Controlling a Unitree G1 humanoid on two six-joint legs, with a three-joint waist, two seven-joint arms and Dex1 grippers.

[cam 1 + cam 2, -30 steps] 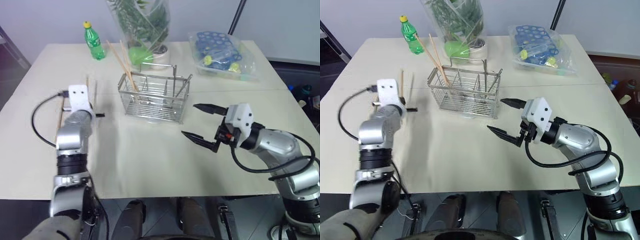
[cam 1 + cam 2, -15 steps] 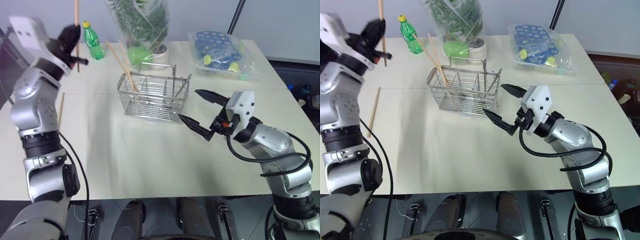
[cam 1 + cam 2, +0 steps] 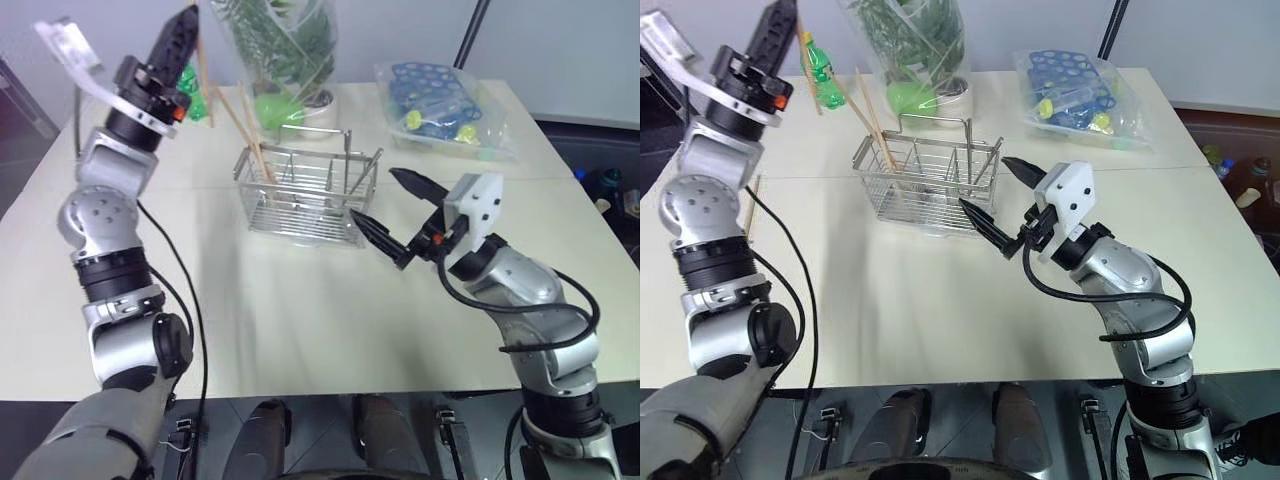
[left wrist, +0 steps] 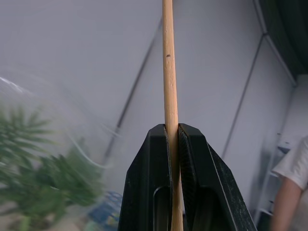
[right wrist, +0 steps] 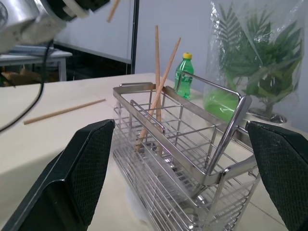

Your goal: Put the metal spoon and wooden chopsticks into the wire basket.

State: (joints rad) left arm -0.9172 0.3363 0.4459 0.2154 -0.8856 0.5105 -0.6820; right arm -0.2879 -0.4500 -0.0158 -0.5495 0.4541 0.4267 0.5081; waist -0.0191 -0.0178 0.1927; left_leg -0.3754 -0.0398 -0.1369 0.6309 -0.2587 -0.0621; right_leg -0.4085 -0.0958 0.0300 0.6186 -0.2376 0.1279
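Left gripper (image 4: 173,144) raised high over far-left part of pale beige bench (image 3: 300,320), black fingers (image 4: 149,183) clamped tight on one long thin pale-wood chopstick (image 4: 167,72); stick runs between the pads and on past the tips. Same stick seen slanting by the gripper in head view (image 3: 203,70).

Rectangular shiny chrome wire basket (image 3: 305,195) w/ raised handle bar standing upright mid-bench. Two more pale-wood chopsticks (image 3: 248,130) already inside its left end, leaning out toward far-left, tops well above rim. One further chopstick lying flat on bench (image 3: 748,205), left of basket, near left arm.

Right gripper (image 3: 392,205) just beside basket's right end, fingers (image 3: 378,235) spread wide, nothing between them; lower tip near basket's front-right corner, can't tell if touching. Right wrist view looks straight at basket (image 5: 192,159) betw. the two wide pads.

Metal spoon: can't make out for sure; something faint low inside basket, too unclear.

Behind basket: small green plastic bottle w/ yellow cap (image 3: 822,75), green plant in clear plastic bag (image 3: 285,50), clear bag of blue and yellow items (image 3: 445,105) at far right. Person's arm at edge of left wrist view (image 4: 288,192).
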